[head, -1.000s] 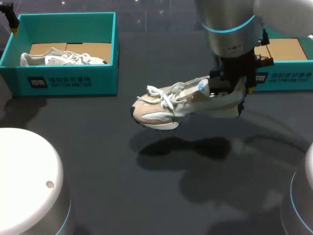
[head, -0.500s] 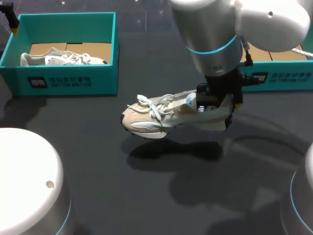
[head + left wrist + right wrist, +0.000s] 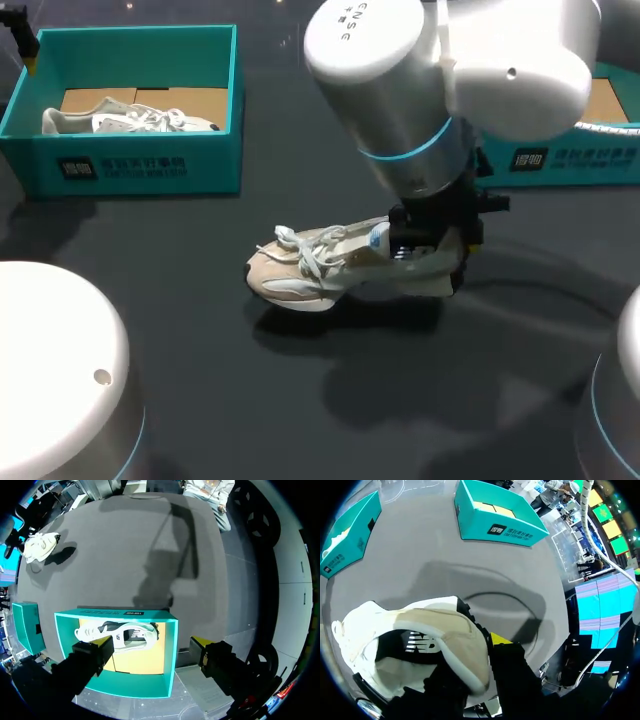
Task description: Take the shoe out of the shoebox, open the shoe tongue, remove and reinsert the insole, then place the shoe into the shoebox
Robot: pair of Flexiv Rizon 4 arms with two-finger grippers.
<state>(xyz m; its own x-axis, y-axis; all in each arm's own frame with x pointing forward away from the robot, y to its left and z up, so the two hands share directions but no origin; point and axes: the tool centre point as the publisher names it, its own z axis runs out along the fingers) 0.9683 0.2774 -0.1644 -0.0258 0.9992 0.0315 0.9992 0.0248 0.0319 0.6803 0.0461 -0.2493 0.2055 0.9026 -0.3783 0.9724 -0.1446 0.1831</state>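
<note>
Centrally, the right jaws clamp the heel of the shoe, held well above the worktop, while the left jaws gape wide above a box holding another shoe.

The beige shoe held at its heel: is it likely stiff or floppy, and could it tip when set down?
Probably fairly stiff: the beige shoe juts out level though the right gripper grips only its heel. The loose laces look floppy. Its broad flat sole suggests it will hardly tip.
</note>
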